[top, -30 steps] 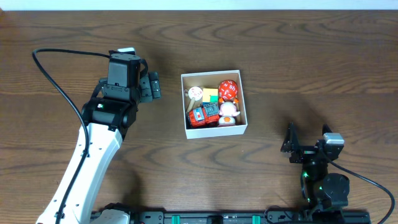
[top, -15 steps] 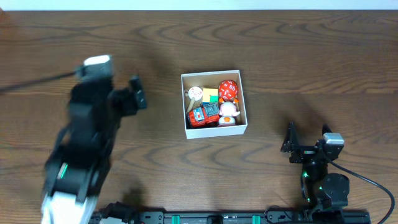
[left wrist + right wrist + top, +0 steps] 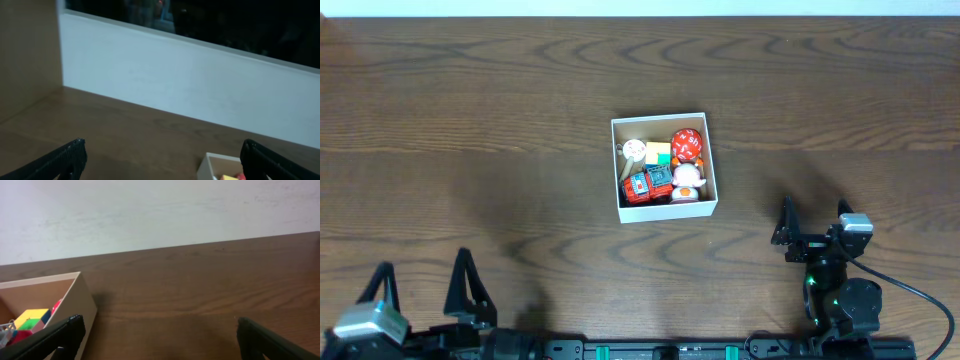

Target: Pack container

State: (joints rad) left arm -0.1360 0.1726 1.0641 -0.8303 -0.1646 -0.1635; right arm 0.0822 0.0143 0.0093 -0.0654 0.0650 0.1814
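Container [image 3: 670, 209] well apart from left gripper [image 3: 424, 262], right gripper [image 3: 814, 203]

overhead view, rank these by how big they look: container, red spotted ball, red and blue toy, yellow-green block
1. container, by far the largest
2. red and blue toy
3. red spotted ball
4. yellow-green block, smallest

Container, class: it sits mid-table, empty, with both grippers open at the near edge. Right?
Wrong on one point: the container is not empty; the overhead view shows small toys inside. It sits mid-table, left gripper and right gripper open at the near edge.
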